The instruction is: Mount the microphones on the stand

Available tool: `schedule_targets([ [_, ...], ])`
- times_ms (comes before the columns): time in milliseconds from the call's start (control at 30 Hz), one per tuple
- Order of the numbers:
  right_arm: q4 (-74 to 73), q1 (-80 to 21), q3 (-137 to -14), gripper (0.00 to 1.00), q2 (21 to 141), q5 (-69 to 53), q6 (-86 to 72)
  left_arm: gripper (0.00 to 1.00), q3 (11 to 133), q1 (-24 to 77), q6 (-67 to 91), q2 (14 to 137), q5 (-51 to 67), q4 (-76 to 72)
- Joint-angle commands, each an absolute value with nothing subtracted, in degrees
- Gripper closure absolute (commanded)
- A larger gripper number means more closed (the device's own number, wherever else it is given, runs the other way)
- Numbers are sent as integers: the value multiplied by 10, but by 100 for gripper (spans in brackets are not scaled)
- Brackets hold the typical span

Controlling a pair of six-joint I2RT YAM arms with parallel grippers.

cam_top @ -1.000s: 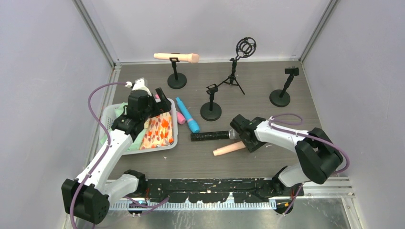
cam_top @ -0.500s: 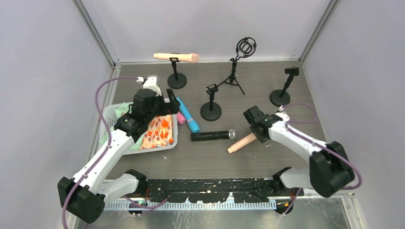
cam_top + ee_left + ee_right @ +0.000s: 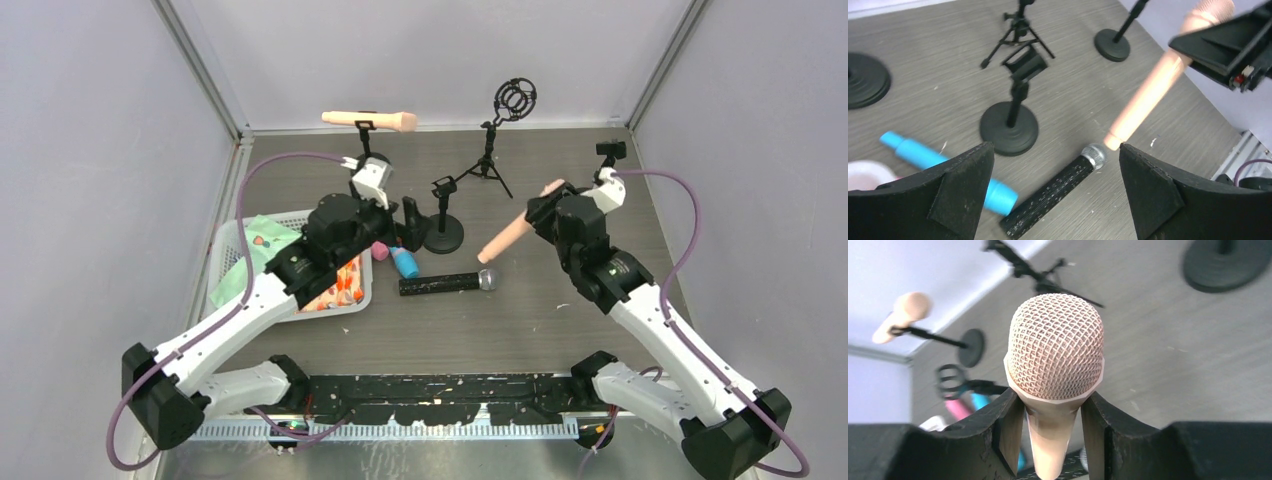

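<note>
Right gripper (image 3: pixel 545 205): clamped near the head of the peach microphone (image 3: pixel 505 238).
Change: microphone lifted off the table, now tilted in the air right of the centre stand (image 3: pixel 441 232).
Left gripper (image 3: pixel 1055 150): jaws apart, empty, moved in just left of that stand.
Meaning: pickup looks done; clipping remains.

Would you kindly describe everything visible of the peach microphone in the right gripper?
The peach microphone is a smooth, plastic-looking stick, its handle tapering from a rounded mesh head of the same colour. The right gripper clamps it below the head, a finger each side. It slants, head up, tail down toward the black microphone; nothing else visibly touches it.
</note>
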State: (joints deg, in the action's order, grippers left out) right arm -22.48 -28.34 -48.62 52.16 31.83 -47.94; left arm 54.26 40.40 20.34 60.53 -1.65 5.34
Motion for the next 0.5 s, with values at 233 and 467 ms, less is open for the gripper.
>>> schedule_targets([
  [233, -67, -291, -592, 99, 552, 39, -467, 3, 603, 496, 133, 698, 21, -84],
  [467, -6, -292, -592, 99, 564, -41, -511, 8, 602, 527, 133, 722, 18, -88],
])
